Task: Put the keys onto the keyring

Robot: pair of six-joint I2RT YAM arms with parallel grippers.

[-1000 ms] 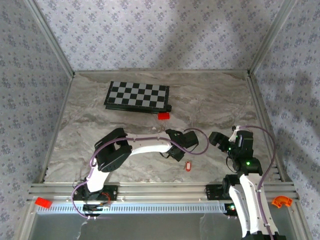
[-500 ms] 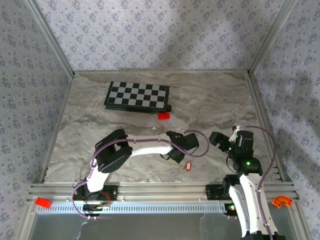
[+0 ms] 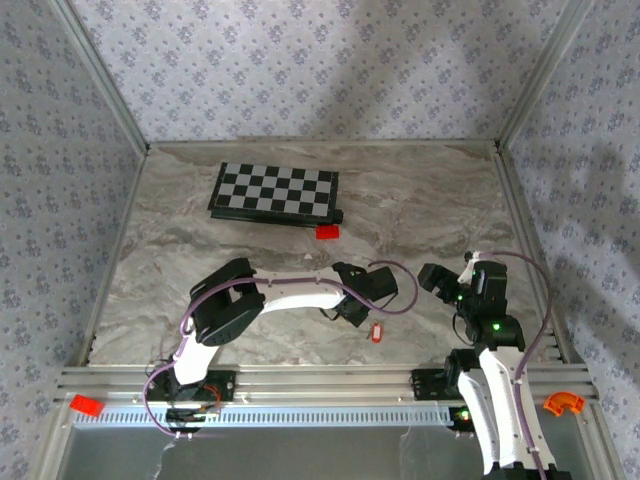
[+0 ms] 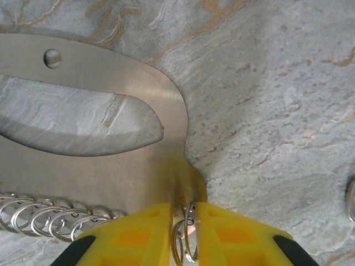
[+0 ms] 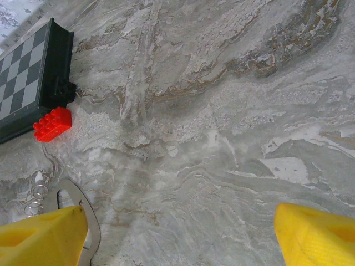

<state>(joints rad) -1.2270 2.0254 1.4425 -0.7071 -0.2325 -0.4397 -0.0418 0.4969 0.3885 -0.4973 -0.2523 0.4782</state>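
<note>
A marble-patterned table (image 3: 430,200) seen from above, with two robot arms; the left arm reaches to the middle, the right one sits raised on the right side. In the left wrist view, the left gripper (image 4: 186,244) has its yellow fingers (image 4: 133,241) nearly together but not yet closed around an end loop (image 4: 189,233) of the keyring (image 4: 41,215), a row of thin silvery wire loops trailing off to the left; the keyring's flat steel plate (image 4: 138,183) lies just beyond them. The key tag (image 3: 376,331), tiny and red with a pale centre, lies flat on the table just beside the left gripper, between the two arms. The right gripper (image 5: 177,238) is spread wide and holds nothing; a red block (image 5: 52,123) and a chessboard (image 5: 25,77) lie farther off. The keyring looks stiff and slick, its small wire loops likely to swing or slip, so a firm pinch on one loop seems best; the tag looks light and thin, probably best taken by its long edges.
</note>
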